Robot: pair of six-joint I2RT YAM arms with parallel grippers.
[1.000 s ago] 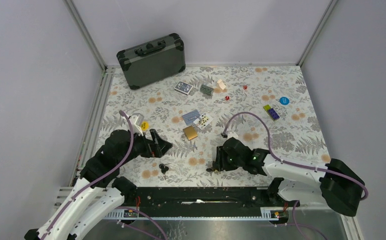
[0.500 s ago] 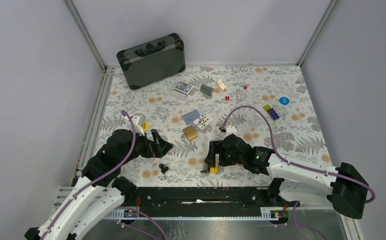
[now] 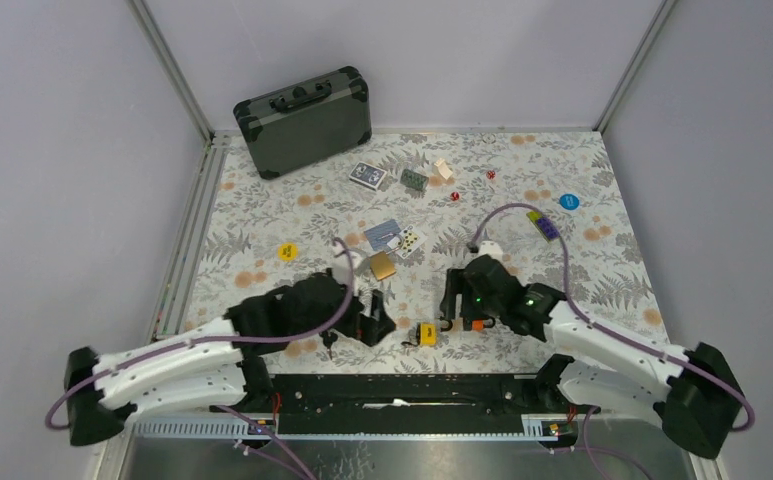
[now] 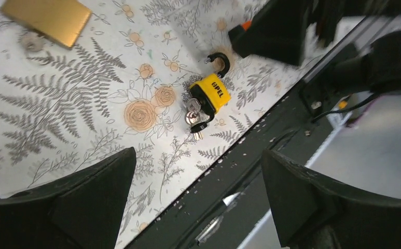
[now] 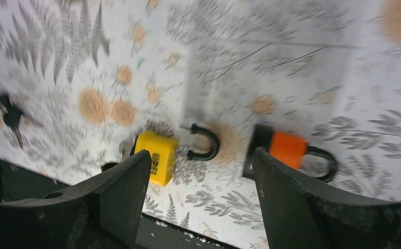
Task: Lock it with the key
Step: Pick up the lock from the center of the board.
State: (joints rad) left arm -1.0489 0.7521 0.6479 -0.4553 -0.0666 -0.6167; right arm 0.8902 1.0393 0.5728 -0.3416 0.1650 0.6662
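Floral tabletop (image 3: 262, 200): yellow padlock (image 4: 210, 94), keys (image 4: 194, 115) at its base, lay near front edge; left gripper (image 4: 198, 153) and right gripper (image 5: 201, 153) had fingers spread, empty.

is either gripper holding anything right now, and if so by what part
Nothing is held. The left gripper and right gripper are both open and empty; the yellow padlock lies free on the table.

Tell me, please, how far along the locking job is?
Done: a key seems inserted in the yellow padlock on the table. In hand: nothing; left claw and right claw are open near it. Left: its shackle looks unlatched, so closing it and turning the key.
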